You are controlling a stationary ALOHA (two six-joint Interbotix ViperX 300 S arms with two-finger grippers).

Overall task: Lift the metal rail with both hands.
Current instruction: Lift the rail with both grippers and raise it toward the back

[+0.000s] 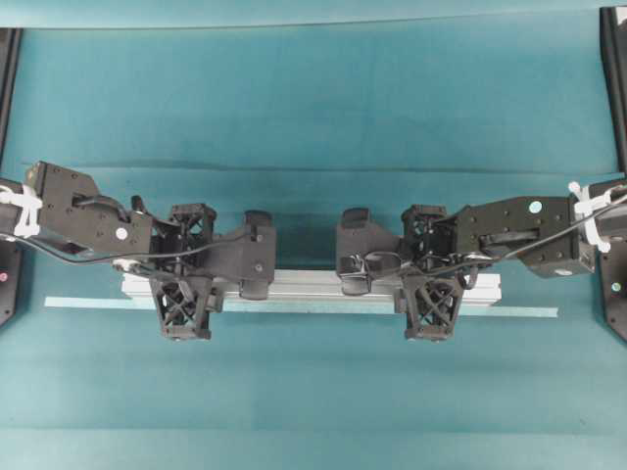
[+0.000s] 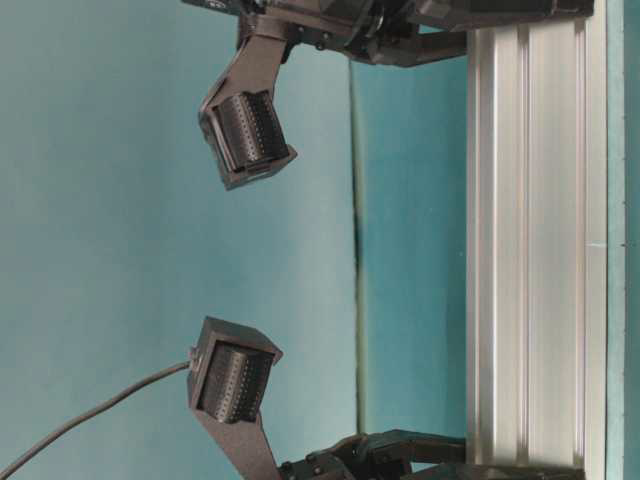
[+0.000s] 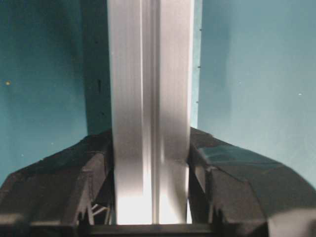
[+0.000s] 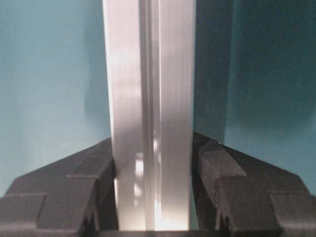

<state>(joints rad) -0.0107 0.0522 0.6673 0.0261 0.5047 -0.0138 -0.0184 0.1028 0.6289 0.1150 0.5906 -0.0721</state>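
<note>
— On the teal table [image 1: 313,98], where does the metal rail [image 1: 313,285] sit?
— It lies lengthwise across the middle, just behind a thin pale tape strip [image 1: 88,303] that runs parallel to it.
— And the left gripper [image 1: 192,269]?
— It straddles the rail near its left end. From the left wrist view, both fingers [image 3: 79,173] press against the rail's two sides, so it is clamped on the rail.
— What about the right gripper [image 1: 428,272]?
— Same story near the right end: its fingers [image 4: 89,173] are closed against the rail's sides in the right wrist view.
— Is the rail off the table?
— I cannot tell; from overhead it sits level, close beside the tape.
</note>
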